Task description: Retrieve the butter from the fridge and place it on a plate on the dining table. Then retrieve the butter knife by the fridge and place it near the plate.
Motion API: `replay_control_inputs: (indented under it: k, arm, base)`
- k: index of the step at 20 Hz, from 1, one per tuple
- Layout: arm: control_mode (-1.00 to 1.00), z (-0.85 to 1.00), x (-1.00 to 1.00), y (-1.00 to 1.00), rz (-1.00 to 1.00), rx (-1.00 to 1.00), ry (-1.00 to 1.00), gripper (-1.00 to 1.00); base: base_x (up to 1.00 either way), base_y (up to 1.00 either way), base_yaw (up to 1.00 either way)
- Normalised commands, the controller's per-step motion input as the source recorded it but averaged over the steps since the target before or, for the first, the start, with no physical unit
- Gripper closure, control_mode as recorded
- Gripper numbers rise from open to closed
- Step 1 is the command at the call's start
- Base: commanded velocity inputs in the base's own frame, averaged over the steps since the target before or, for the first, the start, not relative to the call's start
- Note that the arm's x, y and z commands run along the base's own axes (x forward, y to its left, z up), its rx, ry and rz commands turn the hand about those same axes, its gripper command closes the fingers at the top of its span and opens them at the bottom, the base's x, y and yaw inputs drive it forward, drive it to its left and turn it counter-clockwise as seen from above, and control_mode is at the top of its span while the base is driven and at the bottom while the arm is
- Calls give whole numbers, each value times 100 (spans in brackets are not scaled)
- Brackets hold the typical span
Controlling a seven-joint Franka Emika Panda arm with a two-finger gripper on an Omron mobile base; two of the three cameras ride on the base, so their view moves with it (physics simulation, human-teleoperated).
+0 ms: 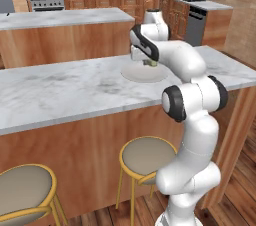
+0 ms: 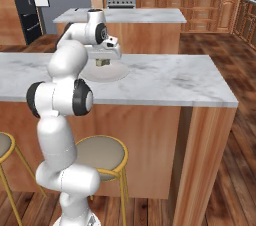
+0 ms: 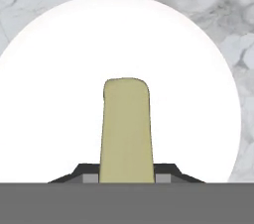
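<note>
Gripper (image 3: 126, 178) clamps butter (image 3: 126, 129) above plate (image 3: 59, 94).

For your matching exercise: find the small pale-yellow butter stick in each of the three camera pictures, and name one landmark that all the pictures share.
Left base view: the small pale-yellow butter stick sits centre-right, under the gripper.
Right base view: upper left of centre, below the hand.
Hand view: bottom centre, between the fingertips.
Shared landmark: the round off-white plate beneath it.
</note>
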Motion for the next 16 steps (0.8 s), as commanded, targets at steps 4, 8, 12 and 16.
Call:
replay_control_inputs:
  k: [4, 8, 12, 16]
  arm:
    - [-100, -44, -13, 0, 0, 0, -9, 100]
    - [-100, -27, -10, -5, 0, 1, -25, 100]
    - [-100, -14, 0, 0, 0, 0, -23, 100]
    - [-100, 0, 1, 0, 0, 0, -20, 100]
  base:
    - [0, 0, 0]
    - [0, 0, 0]
    - [0, 0, 0]
    - [0, 0, 0]
